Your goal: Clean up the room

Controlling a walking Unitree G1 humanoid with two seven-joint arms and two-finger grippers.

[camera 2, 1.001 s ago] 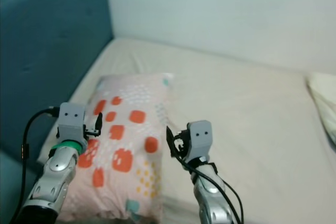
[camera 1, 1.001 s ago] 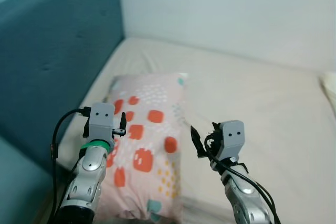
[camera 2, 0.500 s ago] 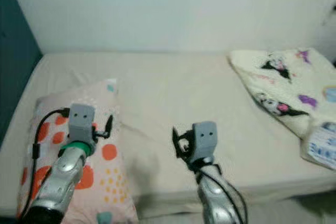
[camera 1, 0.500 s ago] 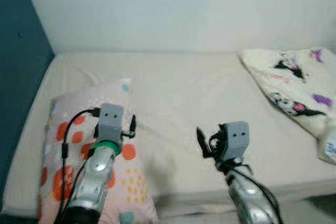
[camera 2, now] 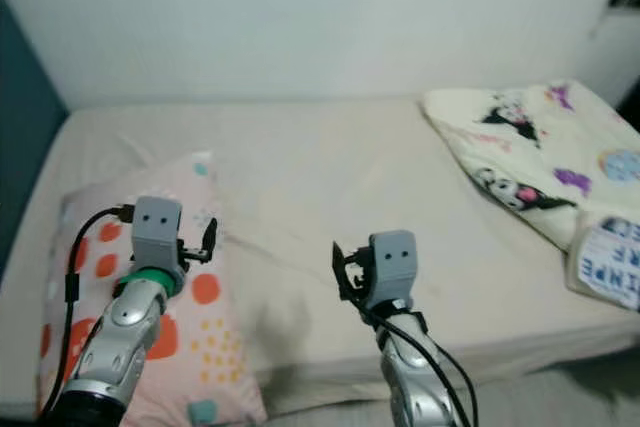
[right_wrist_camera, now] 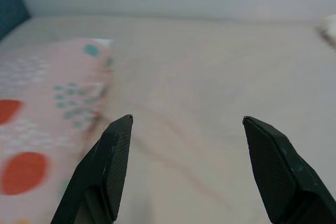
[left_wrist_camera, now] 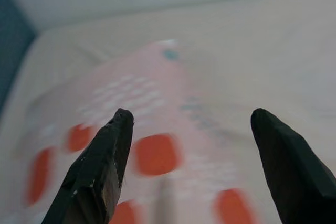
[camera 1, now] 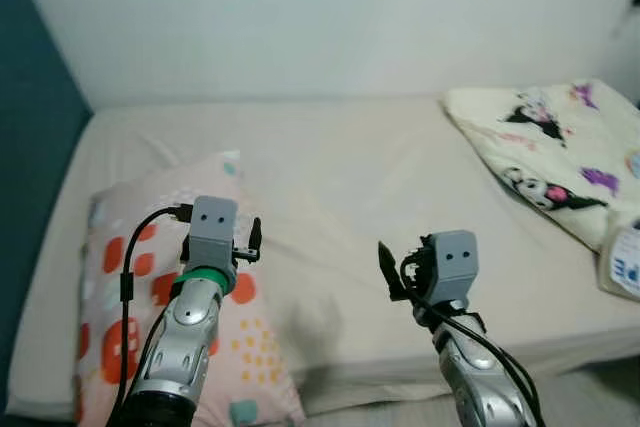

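- Right, I've got the bed (camera 1: pixel 330 187) across the middle of the head view, beige sheet, a white wall (camera 1: pixel 330 17) along the top and a dark teal headboard (camera 1: pixel 30 147) down the left edge.
- Lower left of the frame: a pink pillow (camera 1: pixel 120 277) with red-orange blobs, white speckles and a few teal marks lies flat on the sheet, its near end hanging by the mattress edge.
- My left gripper (left_wrist_camera: pixel 189 166) is up over that pillow, fingers spread wide with nothing between them; the wrist view looks forward across the red patches, a bit blurred.
- From the head view the left arm (camera 1: pixel 180 347) rises from the bottom edge, green ring at the wrist, a black cable looping beside it.
- My right gripper (right_wrist_camera: pixel 184 166) is also spread wide and holding nothing, hovering over bare sheet just beside the pillow's edge.
- From the head view that right arm (camera 2: pixel 410 377) comes up at lower centre, well apart from the left.
- Upper right of the frame: a cream blanket (camera 1: pixel 540 147) printed with black-and-white cartoon figures and purple bits, rumpled on the bed.
- Far right edge, just below the blanket: a white packet (camera 2: pixel 605 262) with blue lettering I can't read, sitting on the mattress.
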